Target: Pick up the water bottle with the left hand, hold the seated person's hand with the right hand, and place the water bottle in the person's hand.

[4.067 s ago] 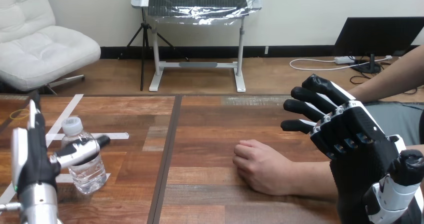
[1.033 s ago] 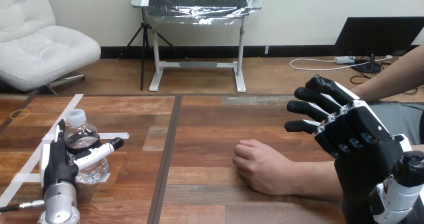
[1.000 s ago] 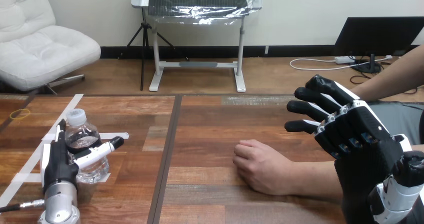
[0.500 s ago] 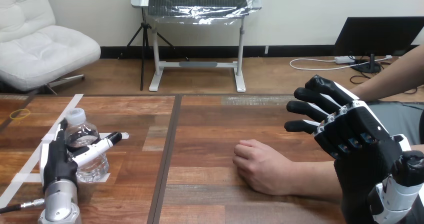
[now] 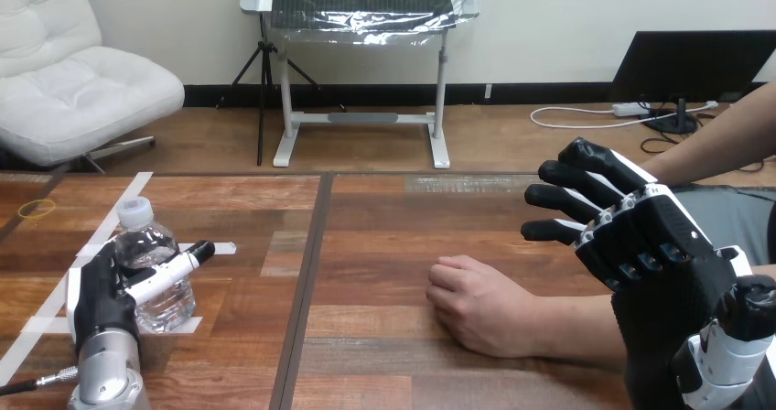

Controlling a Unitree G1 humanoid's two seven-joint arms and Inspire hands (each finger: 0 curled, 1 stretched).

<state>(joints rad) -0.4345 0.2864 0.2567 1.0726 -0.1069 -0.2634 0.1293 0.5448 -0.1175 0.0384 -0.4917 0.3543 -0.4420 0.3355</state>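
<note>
A clear water bottle (image 5: 154, 273) with a white cap stands at the table's left on strips of white tape. My left hand (image 5: 94, 298) is at its left side, with the thumb (image 5: 174, 268) laid across the bottle's front and the fingers going round behind it. The person's hand (image 5: 476, 307) rests as a loose fist on the table right of the middle, its forearm running off to the right. My right hand (image 5: 636, 236) hangs raised above that forearm, fingers spread and straight, apart from the person's hand.
The wooden table (image 5: 366, 245) has a dark seam (image 5: 309, 273) running front to back between the bottle and the person's hand. White tape strips (image 5: 123, 199) mark the left part. A yellow rubber band (image 5: 35, 209) lies at the far left edge.
My left hand dropped from upright beside the bottle and is closing round it, and the bottle shifted a little away and to the left. My right hand and the person's hand stayed nearly still.
</note>
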